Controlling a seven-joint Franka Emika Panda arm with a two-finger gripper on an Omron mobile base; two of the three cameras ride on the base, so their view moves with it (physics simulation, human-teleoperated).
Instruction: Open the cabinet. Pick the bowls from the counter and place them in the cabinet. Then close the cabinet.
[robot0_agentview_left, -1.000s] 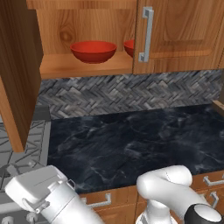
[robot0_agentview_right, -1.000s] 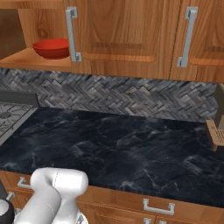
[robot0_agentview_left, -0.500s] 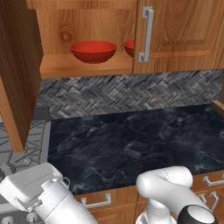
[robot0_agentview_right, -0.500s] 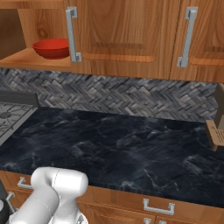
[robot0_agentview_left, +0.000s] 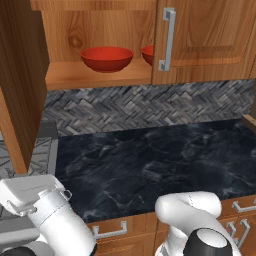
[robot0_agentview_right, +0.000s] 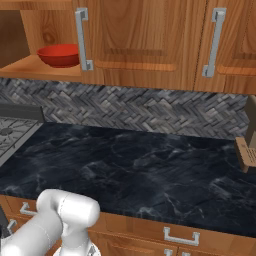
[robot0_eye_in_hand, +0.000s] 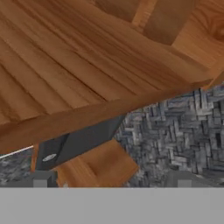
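- Left base view — two red bowls (robot0_agentview_left: 106, 57) resting rim-up on the wooden shelf (robot0_agentview_left: 95, 76) inside the cabinet (robot0_agentview_left: 205, 40); the second one half hidden behind the shut right door, only its edge showing. Left door (robot0_agentview_left: 20, 85) swung out toward the camera, edge-on, so the opening faces the room. Right door's bar handle (robot0_agentview_left: 169, 39) running vertically. Worktop (robot0_agentview_left: 150, 165) bare of bowls, so judged: placing done, closing left.
- Right base view — one bowl (robot0_agentview_right: 60, 54) seen on the shelf, just left of the bar handle (robot0_agentview_right: 83, 39), mouth upward, no long axis to speak of since round. Marbled worktop (robot0_agentview_right: 135, 165) stretching left to right under the herringbone backsplash (robot0_agentview_right: 150, 107).
- Hand view — close under a slanted wooden panel (robot0_eye_in_hand: 78, 74), probably the open door, with backsplash beyond; finger tips (robot0_eye_in_hand: 41, 180) barely rising at the bottom — cannot tell whether jaws are wide or narrow, nothing seen between them.
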